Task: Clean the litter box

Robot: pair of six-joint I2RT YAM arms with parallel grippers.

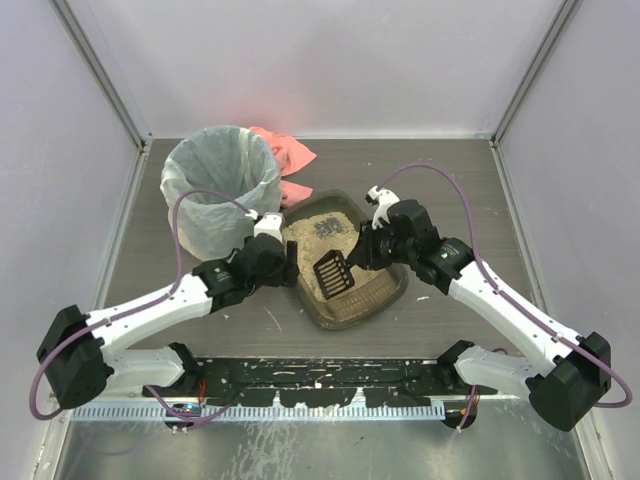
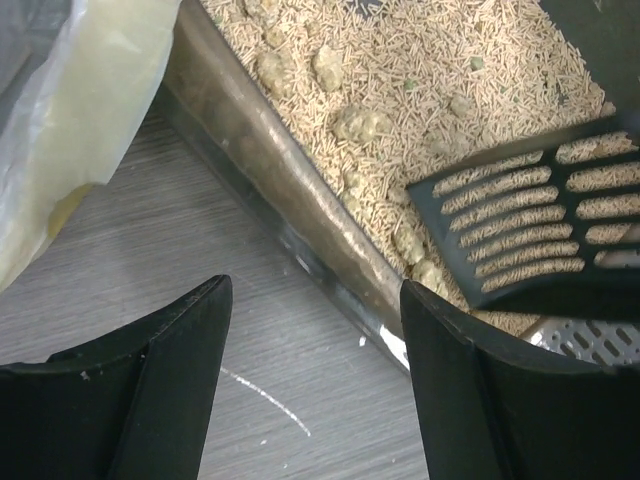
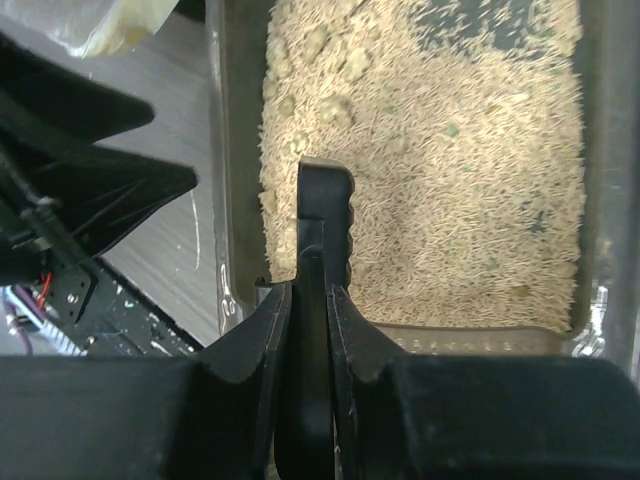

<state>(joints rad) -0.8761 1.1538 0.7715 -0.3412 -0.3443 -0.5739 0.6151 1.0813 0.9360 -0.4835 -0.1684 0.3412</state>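
Several clumps (image 2: 352, 124) lie in the litter by the 9 o'clock wall of the litter box (image 1: 350, 316), which sits mid-desk at 4 o'clock of the bin (image 1: 220, 190). Most of the scooping looks undone. The right gripper (image 3: 310, 300) has its jaws clamped on the scoop (image 1: 333, 270). The left gripper (image 2: 315, 390) has its jaws wide and empty beside that wall. The left wrist and top external views show the scoop's slotted blade, bare; the right wrist view sees it edge-on.

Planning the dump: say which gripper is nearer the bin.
Left. The left gripper is close by the near side of the bin; the right gripper holds the scoop over the litter box, farther off.
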